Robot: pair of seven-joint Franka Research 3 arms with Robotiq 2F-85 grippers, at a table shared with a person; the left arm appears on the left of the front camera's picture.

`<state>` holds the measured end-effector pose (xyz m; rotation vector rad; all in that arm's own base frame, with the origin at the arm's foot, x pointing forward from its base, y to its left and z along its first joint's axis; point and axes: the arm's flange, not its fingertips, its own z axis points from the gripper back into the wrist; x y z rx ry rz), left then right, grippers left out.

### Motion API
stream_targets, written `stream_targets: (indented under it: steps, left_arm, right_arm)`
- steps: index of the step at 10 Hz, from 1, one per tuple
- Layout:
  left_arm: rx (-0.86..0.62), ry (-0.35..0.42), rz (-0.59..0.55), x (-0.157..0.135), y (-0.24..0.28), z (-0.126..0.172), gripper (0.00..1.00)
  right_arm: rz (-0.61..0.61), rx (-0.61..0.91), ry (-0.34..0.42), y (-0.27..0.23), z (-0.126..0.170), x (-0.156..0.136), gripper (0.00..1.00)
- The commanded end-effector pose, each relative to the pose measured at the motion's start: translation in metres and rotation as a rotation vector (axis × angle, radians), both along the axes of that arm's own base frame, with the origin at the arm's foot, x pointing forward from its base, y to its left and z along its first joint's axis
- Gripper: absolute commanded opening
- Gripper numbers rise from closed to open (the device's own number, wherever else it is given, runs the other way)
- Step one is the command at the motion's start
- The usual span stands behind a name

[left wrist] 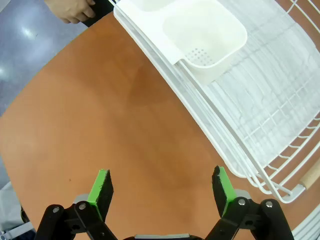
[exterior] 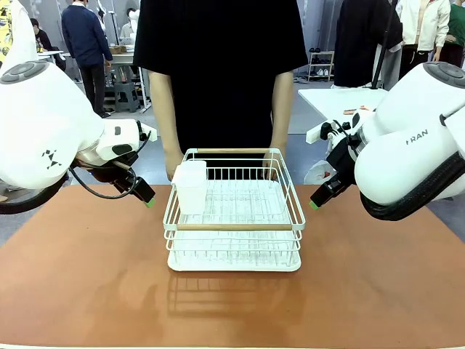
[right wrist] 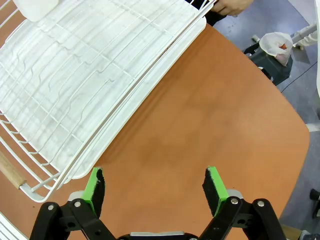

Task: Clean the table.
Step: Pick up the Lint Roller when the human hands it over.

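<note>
The terracotta table (exterior: 87, 276) spreads across the front view. A white wire rack (exterior: 232, 222) stands at its middle, with a white plastic cup-holder basket (exterior: 190, 185) hung on its left wall. My left gripper (exterior: 149, 201) hovers above the table left of the rack. In the left wrist view the left gripper (left wrist: 162, 187) is open over bare tabletop (left wrist: 100, 115), the rack (left wrist: 250, 110) and basket (left wrist: 200, 37) to its right. My right gripper (exterior: 314, 203) hangs right of the rack; the right gripper (right wrist: 155, 185) stands open over bare table (right wrist: 210, 120).
A person in a black shirt (exterior: 218, 65) stands at the far edge behind the rack, hands (left wrist: 72, 10) resting near the table rim. A smaller white table (exterior: 341, 98) sits behind on the right. A grey stand with a plastic bag (right wrist: 275, 45) is beyond the table's corner.
</note>
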<state>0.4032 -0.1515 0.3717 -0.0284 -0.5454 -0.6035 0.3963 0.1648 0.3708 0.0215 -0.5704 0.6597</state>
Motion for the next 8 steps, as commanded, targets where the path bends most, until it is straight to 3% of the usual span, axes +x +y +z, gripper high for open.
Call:
stream_targets:
  steps: [1,5,8]
  left_arm:
    - [0.0,0.0,0.001,0.0,0.0,0.0,1.0]
    - [0.0,0.0,0.0,0.0,0.0,0.0,1.0]
    - [-0.35,0.349,-0.003,0.014,0.045,0.069,1.0]
  right_arm:
    - [0.0,0.001,0.0,0.0,0.0,0.0,1.0]
    - [0.0,0.0,0.0,0.0,0.0,0.0,1.0]
    - [-0.031,0.26,0.192,-0.027,0.062,-0.002,1.0]
